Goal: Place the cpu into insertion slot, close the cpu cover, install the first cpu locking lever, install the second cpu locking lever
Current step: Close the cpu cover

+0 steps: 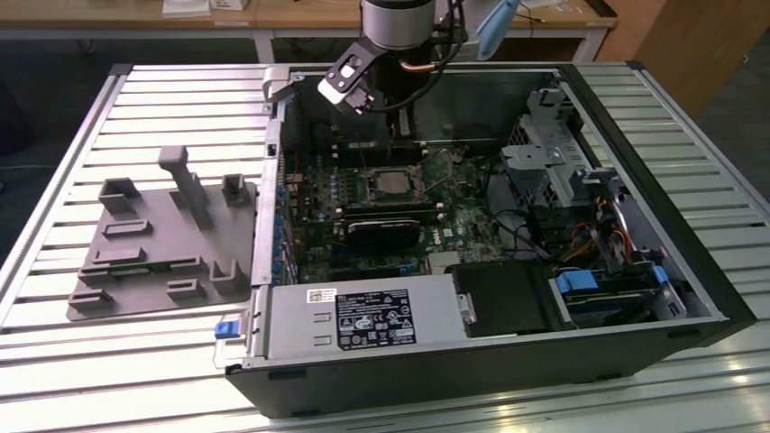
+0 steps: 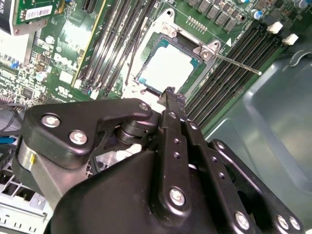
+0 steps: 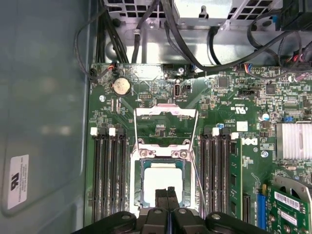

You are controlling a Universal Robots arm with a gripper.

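An open computer case (image 1: pixel 673 298) lies on its side on a slatted metal tabletop (image 1: pixel 180 90). A grey moulded fixture (image 1: pixel 144 262) sits beside it on the exterior view's left. My arm reaches down into the far part of the case, and my hand (image 1: pixel 407 124) hangs over the green motherboard (image 1: pixel 310 221).

The cpu (image 3: pixel 161 187) is a flat square with a pale silver top. It sits in the insertion slot (image 3: pixel 139 170), square to the slot's dark rim. In the exterior view the cpu (image 1: pixel 388 180) lies just on the near side of my hand.

In both wrist views my hand's 2 black fingers (image 3: pixel 161 201) are pressed together with nothing between them. Their tips line up over 1 edge of the cpu. I cannot tell whether they touch it or hover just above it.

The cpu cover (image 3: pixel 165 111) stands open. Its thin silvery frame is swung back beyond the slot, towards a round coin cell (image 3: pixel 121 86), and green board shows through its large square opening.

In the second wrist view, 1 thin locking lever (image 2: pixel 239 64) is unlatched. It sticks out sideways from the corner of the slot, over the long black memory slots (image 2: pixel 229 85) that run alongside.
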